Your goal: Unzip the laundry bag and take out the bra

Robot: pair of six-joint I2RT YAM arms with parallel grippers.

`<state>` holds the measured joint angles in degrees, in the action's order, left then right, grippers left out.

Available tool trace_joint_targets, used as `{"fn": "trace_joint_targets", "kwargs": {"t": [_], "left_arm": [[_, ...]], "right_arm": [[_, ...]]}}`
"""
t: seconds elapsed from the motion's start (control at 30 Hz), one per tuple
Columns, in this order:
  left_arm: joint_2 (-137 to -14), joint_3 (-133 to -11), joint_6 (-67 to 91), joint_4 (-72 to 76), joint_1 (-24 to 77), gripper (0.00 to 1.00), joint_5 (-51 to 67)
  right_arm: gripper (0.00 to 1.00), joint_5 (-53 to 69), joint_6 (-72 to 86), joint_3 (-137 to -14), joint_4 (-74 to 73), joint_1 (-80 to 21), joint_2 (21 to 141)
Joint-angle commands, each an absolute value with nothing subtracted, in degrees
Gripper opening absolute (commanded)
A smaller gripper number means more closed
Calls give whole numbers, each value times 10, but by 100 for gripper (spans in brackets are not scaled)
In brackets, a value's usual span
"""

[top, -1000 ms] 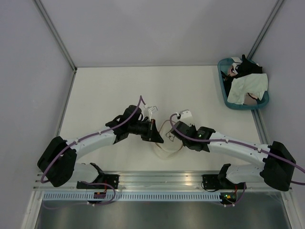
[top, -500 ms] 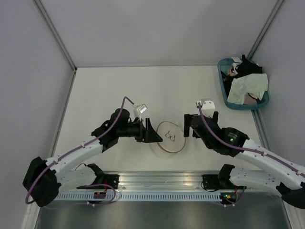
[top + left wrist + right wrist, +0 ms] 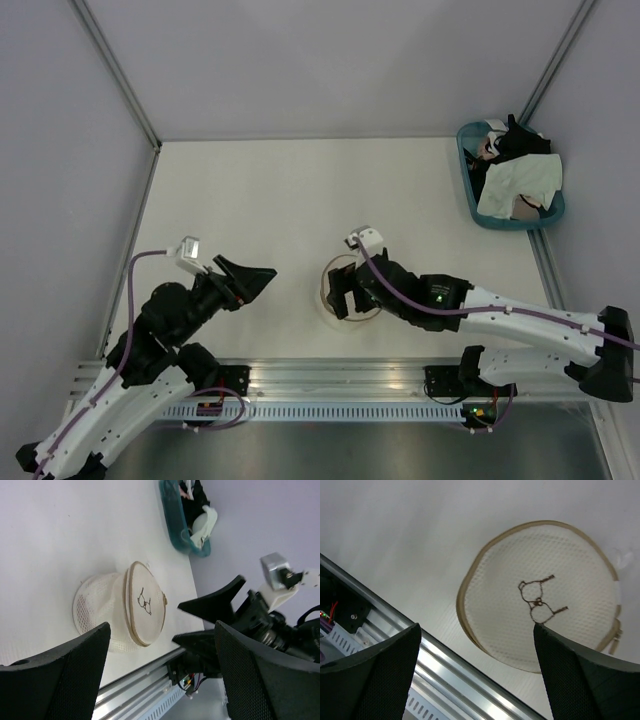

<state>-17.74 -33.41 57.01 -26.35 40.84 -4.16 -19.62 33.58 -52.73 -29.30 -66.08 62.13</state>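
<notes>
The laundry bag point(image 3: 540, 595) is a round cream mesh case with a tan rim and a dark bra drawing on its lid, lying near the table's front edge. Its lid sits down on the rim, and the zip pull point(image 3: 618, 635) hangs at the rim's right side. My right gripper point(image 3: 340, 288) hovers open just over the bag point(image 3: 352, 314), hiding most of it from above. My left gripper point(image 3: 255, 280) is open and empty, well off to the bag's left; its wrist view shows the bag point(image 3: 125, 612) side-on. The bra is out of view.
A teal plastic basket point(image 3: 468, 180) holding white and black cloth stands at the back right by the wall, also in the left wrist view as the basket point(image 3: 175, 520). The aluminium rail point(image 3: 450, 665) runs along the table's front edge, close to the bag.
Both grippers have gone from shut to open and let go of the bag. The left arm has drawn back to the near left. The right gripper has swung back over the bag.
</notes>
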Motion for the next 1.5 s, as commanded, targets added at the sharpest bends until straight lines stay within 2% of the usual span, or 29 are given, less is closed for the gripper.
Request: {"fn": "trace_joint_targets", "kwargs": {"t": [0.0,0.3,0.33,0.5,0.67,0.7,0.77,0.8,0.87,0.9,1.1,1.23,1.43,1.47], "left_arm": [[-121,-329,617,-337,406,88,-126],[-90,-341,621,-399,407,89,-120],[-86,-342,621,-401,407,89,-120],[-72,-341,621,-409,407,89,-120],[-54,-341,622,-424,407,90,-123],[-51,-342,623,-427,407,90,-124],[-44,-344,624,-432,407,90,-126],[-42,-345,623,-434,406,90,-126],[-38,-345,624,-438,407,90,-126],[-37,-345,624,-439,407,90,-126],[-39,-343,629,-441,407,89,-120],[-41,-343,630,-441,407,89,-120],[-54,-341,636,-435,407,89,-119],[-61,-341,636,-431,407,89,-117]], "right_arm": [[96,-199,334,-572,-237,-687,685],[74,-346,409,-671,-300,-708,830],[69,-360,416,-680,-311,-708,840],[59,-401,436,-719,-344,-711,896],[54,-411,449,-738,-359,-710,938],[45,-418,453,-737,-362,-710,940],[39,-426,459,-737,-367,-710,945],[27,-431,463,-737,-371,-710,945],[12,-440,470,-739,-384,-710,945],[2,-441,474,-740,-388,-710,944],[0,-437,465,-718,-386,-714,894],[0,-431,456,-694,-388,-714,817],[0,-498,494,-695,-499,-714,735],[0,-517,508,-701,-560,-712,735]]}}
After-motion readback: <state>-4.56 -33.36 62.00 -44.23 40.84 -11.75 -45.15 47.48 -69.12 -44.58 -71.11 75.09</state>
